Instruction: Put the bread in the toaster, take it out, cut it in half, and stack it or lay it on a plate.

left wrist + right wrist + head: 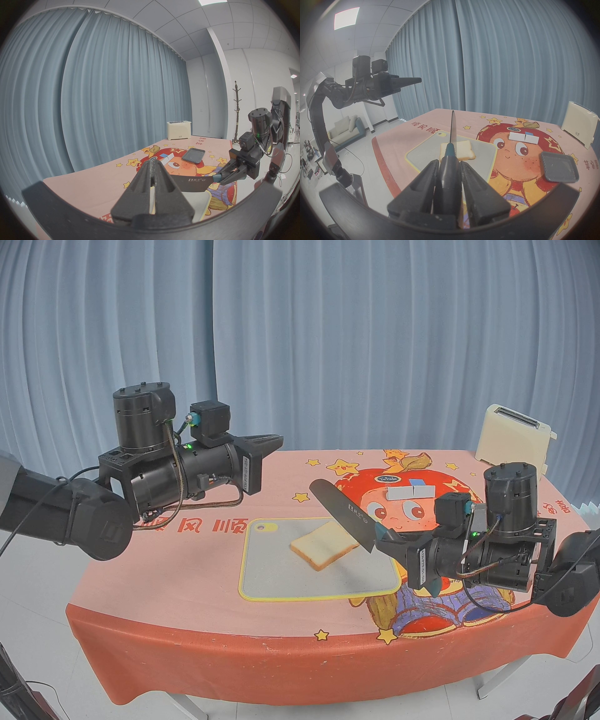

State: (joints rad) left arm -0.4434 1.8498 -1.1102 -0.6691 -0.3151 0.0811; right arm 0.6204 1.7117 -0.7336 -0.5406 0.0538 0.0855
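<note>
- Bread (pixel 325 544), one pale slice, lies flat on the board (pixel 275 574), towards its right half. It looks whole, so the cut is the step in hand.
- Right gripper (pixel 382 542) is clamped on the handle of the knife (pixel 342 512). The dark blade reaches out over the slice, above it and, as far as I can judge, not touching.
- Left gripper (pixel 272 442) hangs high over the left side of the table (pixel 187 577), well apart from the board. Its fingers are pressed together with nothing between them.
- Toaster (pixel 514 439) stands at the far right corner, and the plate (pixel 558 167) lies on the right part of the table, apart from the board.
- To cut well, first line the blade across the middle of the slice. In the right wrist view it already runs roughly down the centre.
- Bring the edge down level, so its length meets the bread together and not tip first.
- Soft bread is likely to squash or slide under a plain push, so a short sawing stroke with light pressure should serve better.
- Nothing pins the slice. The left gripper could come down to steady one end, clear of the blade's line.
- Stop at the board, since pressing on may drag it across the table.
</note>
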